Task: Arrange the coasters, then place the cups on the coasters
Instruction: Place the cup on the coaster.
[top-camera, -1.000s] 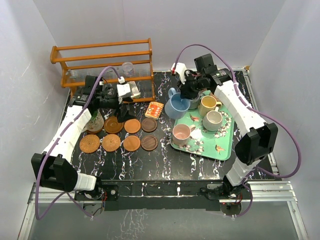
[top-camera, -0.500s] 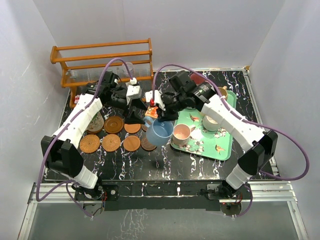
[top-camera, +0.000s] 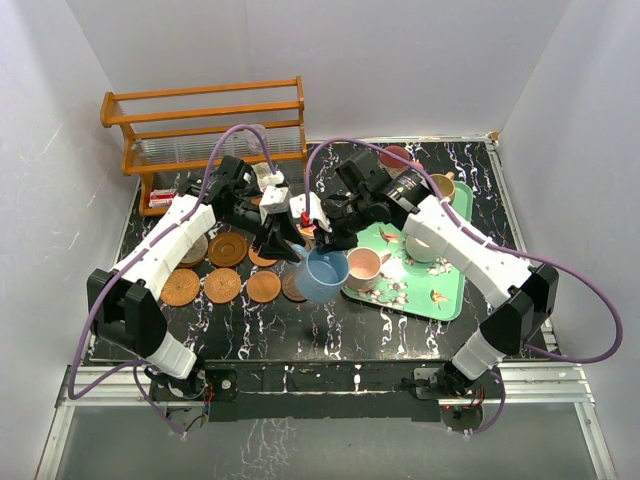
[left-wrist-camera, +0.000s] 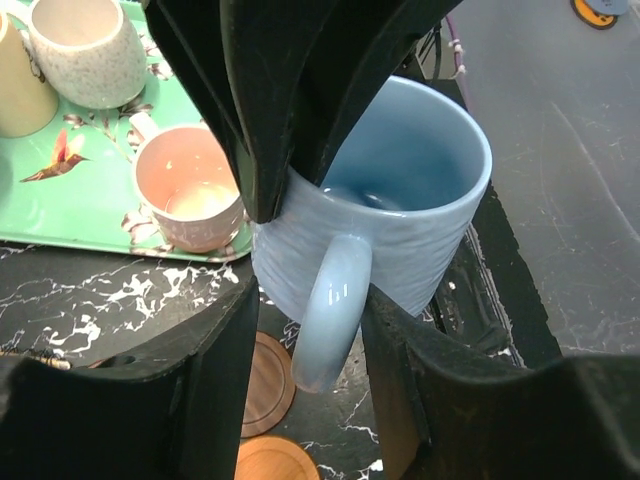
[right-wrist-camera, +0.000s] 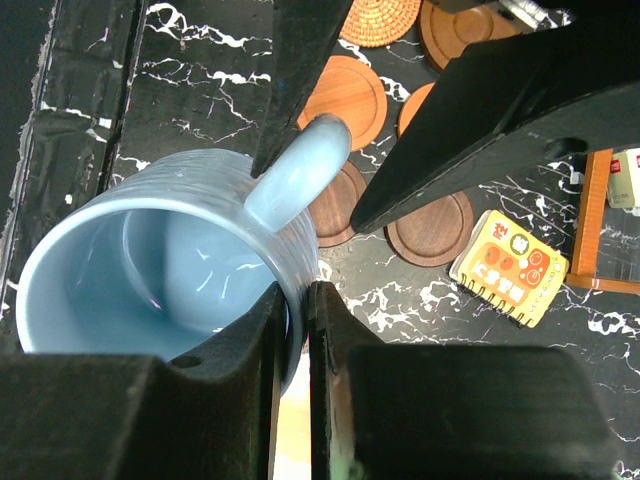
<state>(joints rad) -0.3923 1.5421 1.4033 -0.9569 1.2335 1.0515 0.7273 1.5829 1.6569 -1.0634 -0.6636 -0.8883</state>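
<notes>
The blue cup (top-camera: 322, 273) hangs tilted over the right end of the coasters. My right gripper (right-wrist-camera: 297, 300) is shut on its rim. My left gripper (left-wrist-camera: 310, 310) is open, and its fingers straddle the cup's handle (left-wrist-camera: 330, 310), the right one touching and the left one a gap away. Wooden coasters (top-camera: 222, 285) lie in two rows on the black table; a dark one (right-wrist-camera: 430, 225) sits near the cup. A pink cup (top-camera: 362, 266), an off-white one (left-wrist-camera: 85, 50) and a yellow one (left-wrist-camera: 15, 80) stand on the green tray (top-camera: 432, 292).
A wooden rack (top-camera: 205, 120) stands at the back left. A small orange patterned card (right-wrist-camera: 510, 265) lies behind the coasters. A maroon cup (top-camera: 399, 156) and a tan one (top-camera: 443, 186) stand at the tray's far end. Another cup (top-camera: 192, 250) at the far left is partly behind my left arm.
My right arm carried the blue cup from the tray leftward, over the coasters. My left gripper swung right to meet it and narrowed around the handle.
</notes>
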